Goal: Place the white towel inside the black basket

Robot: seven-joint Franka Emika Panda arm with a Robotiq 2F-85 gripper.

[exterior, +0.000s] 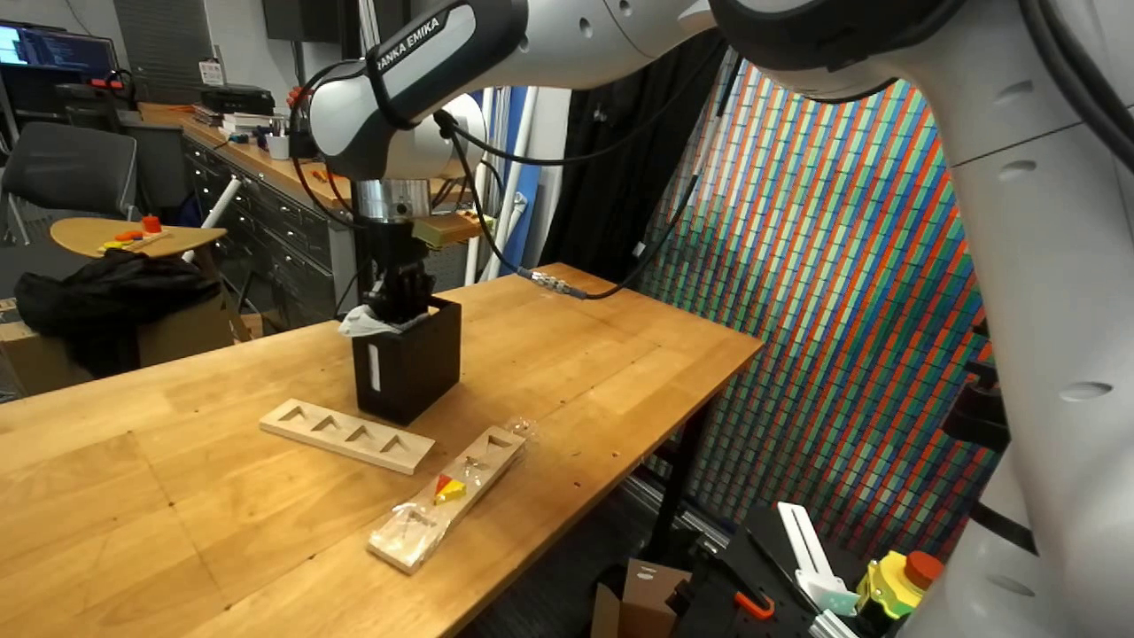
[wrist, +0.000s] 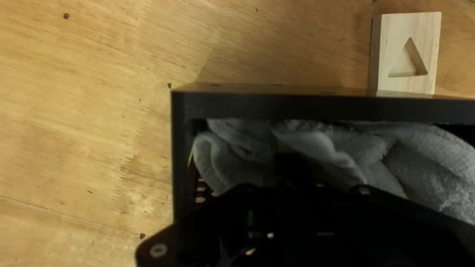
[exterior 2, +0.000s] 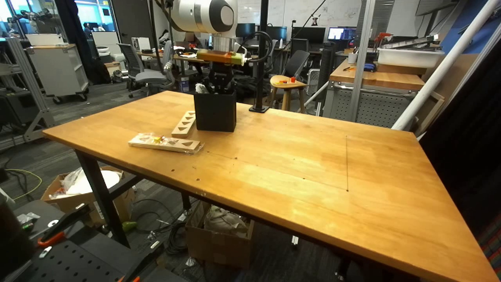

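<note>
The wooden counter (exterior 2: 293, 156) extends beneath the black basket (exterior: 427, 354), which stands upright. The end effector (exterior: 399, 301) reaches down into the basket; it is shut, and whether it grips anything thin cannot be told. The white towel (wrist: 426, 155) lies bunched within the basket, part overhanging the rim. Near the basket lies a wooden board (exterior: 348, 436) with triangular recesses; farther from it, a plastic-wrapped board (exterior: 443, 512) bears a yellow piece (exterior: 450, 492) and a red piece (exterior: 442, 483).
</note>
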